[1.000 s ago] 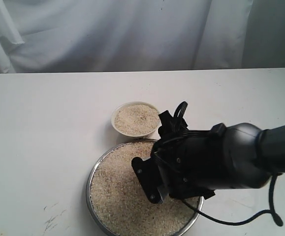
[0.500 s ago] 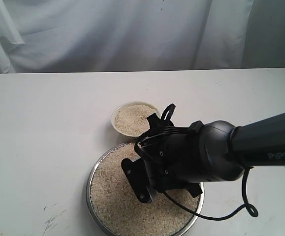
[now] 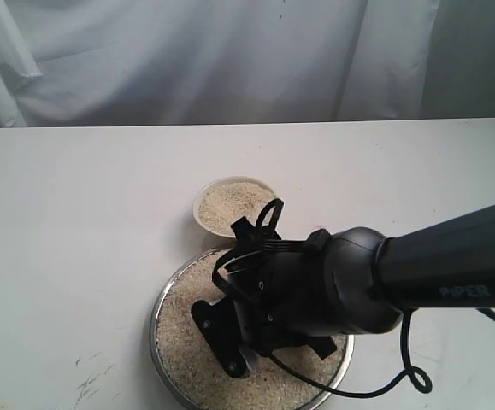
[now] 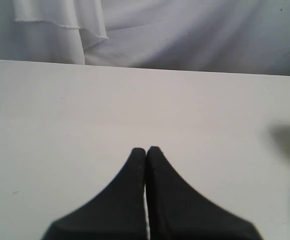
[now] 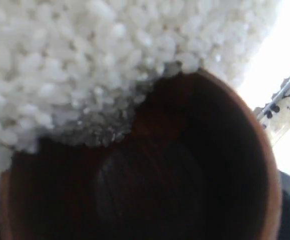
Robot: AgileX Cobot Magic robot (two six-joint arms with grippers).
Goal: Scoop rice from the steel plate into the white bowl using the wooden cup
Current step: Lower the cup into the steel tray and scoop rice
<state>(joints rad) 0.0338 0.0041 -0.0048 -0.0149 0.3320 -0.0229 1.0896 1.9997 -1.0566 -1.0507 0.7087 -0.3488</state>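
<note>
**Exterior view.** A flat white table [image 3: 59, 213] fills the frame below a draped white cloth curtain [image 3: 187, 60]. The small round white bowl [image 3: 201, 213] stands just above centre and is filled with grains. Directly below it, at lower centre, lies the large round shallow steel plate [image 3: 154, 323], covered with pale beige uncooked rice [image 3: 179, 342]. The bulky black right arm [image 3: 418, 273] enters from the right edge and hides most of the plate. The right gripper [image 3: 230, 346] points down and to the left onto the rice. From here, the cup and the finger spacing are hidden behind the arm's own body.

**Left wrist view.** This view alone shows the left gripper [image 4: 146, 150]. Its two black fingers are pressed together with nothing between them, and it is poised over bare table. A sliver of the white bowl's rim shows at the frame edge, well apart from the fingers.

**Right wrist view.** This view supplies what the exterior view lacks. The small glossy brown wooden cup [image 5: 185, 165] fills the frame. It lies tipped with its dark interior facing the camera and its rim dug into the rice heap. Some grains lie over the rim, inside the mouth. The fingers are almost wholly out of frame. The cup sits fixed close before the wrist, clasped between widely spread jaws.
</note>
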